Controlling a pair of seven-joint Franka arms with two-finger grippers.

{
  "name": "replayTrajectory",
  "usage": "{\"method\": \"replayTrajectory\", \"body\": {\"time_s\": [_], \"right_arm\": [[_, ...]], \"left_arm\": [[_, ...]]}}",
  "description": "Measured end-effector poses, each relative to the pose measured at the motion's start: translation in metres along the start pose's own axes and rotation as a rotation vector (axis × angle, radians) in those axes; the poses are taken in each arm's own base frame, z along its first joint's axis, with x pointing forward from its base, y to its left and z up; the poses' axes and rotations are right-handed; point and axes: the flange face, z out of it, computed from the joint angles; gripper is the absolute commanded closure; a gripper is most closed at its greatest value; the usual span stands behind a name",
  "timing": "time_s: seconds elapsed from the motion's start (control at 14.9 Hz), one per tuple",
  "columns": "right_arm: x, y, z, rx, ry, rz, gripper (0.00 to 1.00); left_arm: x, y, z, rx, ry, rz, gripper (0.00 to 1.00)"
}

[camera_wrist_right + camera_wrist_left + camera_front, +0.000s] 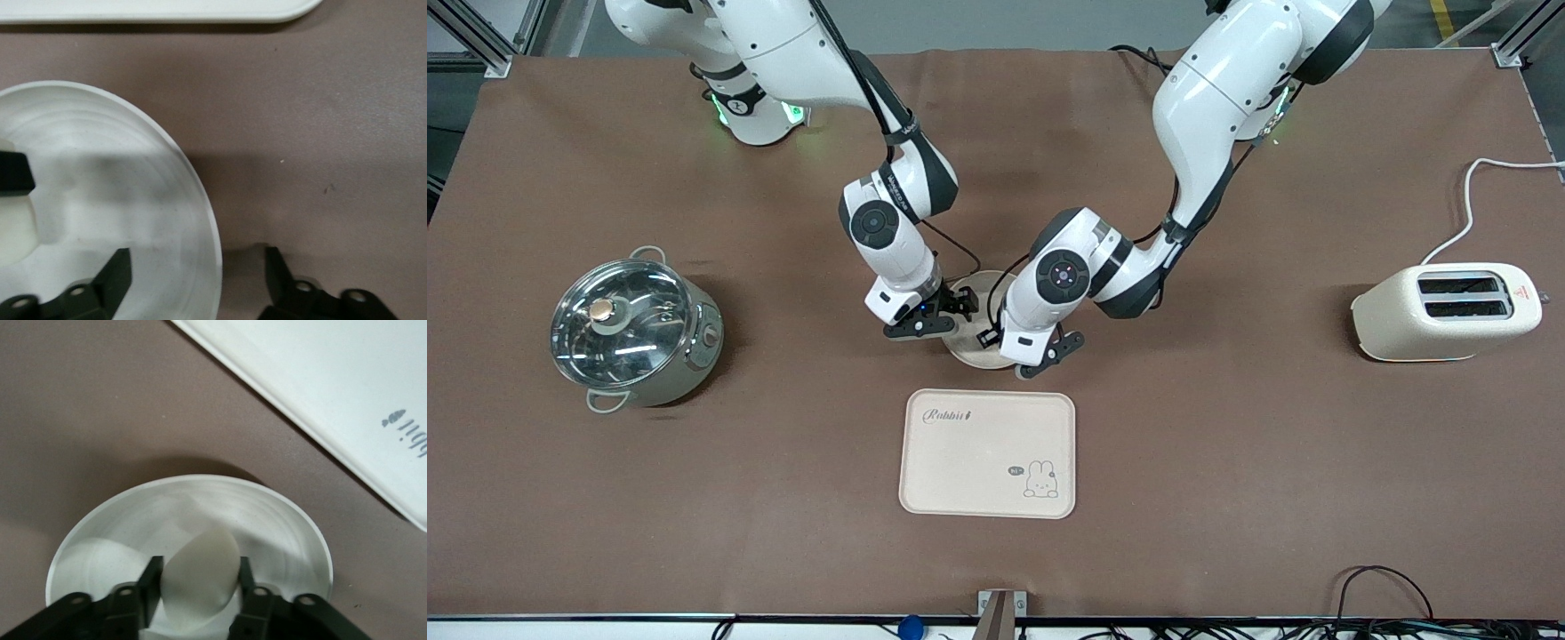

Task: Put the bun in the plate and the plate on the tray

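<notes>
left gripper [199, 587] down over the plate [280, 520], fingers [150, 577] opening around the bun [200, 583] on both flanks. bun's long axis runs lengthwise between the pads, roughly along the fingers, tapered end pointing away from the wrist. hard to tell whether bun already rests on the plate floor or hangs just above it; judged at or very near contact. opening would drop it inside the rim.

right gripper [200, 273] low at the plate's edge on the right arm's side, fingers [117, 273] apart and straddling the rim [200, 193], one inside the dish, one outside over bare table. not yet closed on it. reads as set for a rim pinch once bun is let go.

plate: round, shallow, cream-white, plain, faint concentric rings inside. bun: small, cream-white, smooth, soft-looking lump, far smaller than the plate.

tray [987, 453] lies nearer the front camera than the plate [969, 351], close beside it, nothing on it; rabbit drawing and script visible. short carry toward camera needed.

pot [636, 329] toward right arm's end, toaster [1445, 311] toward left arm's end, both well apart.
</notes>
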Motion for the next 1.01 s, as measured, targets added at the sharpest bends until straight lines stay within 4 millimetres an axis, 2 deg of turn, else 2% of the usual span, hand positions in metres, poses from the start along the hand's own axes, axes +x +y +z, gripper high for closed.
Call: {"method": "replayTrajectory", "body": {"time_s": [0.2,0.34,0.4,0.61,0.81,1.01], "right_arm": [[-0.011,-0.014,0.003,0.008,0.005,0.012,1.00],[-0.011,-0.014,0.003,0.009,0.009,0.016,1.00],[-0.007,-0.013,0.000,0.014,0.017,0.026,1.00],[0.008,-0.002,-0.009,0.020,0.038,0.054,1.00],[0.037,0.006,-0.037,0.054,0.091,0.091,1.00],[0.078,0.014,-0.071,0.111,0.156,0.154,1.00]], "left_arm": [[0.002,0.007,-0.012,-0.025,0.008,-0.018,0.00],[0.009,0.014,-0.032,-0.057,0.023,-0.025,0.00],[0.016,0.016,-0.048,-0.076,0.036,-0.032,0.00],[0.059,0.007,-0.122,-0.110,0.081,-0.069,0.00],[0.112,-0.026,-0.204,-0.066,0.158,-0.013,0.00],[0.147,-0.066,-0.269,0.022,0.217,0.104,0.00]]}}
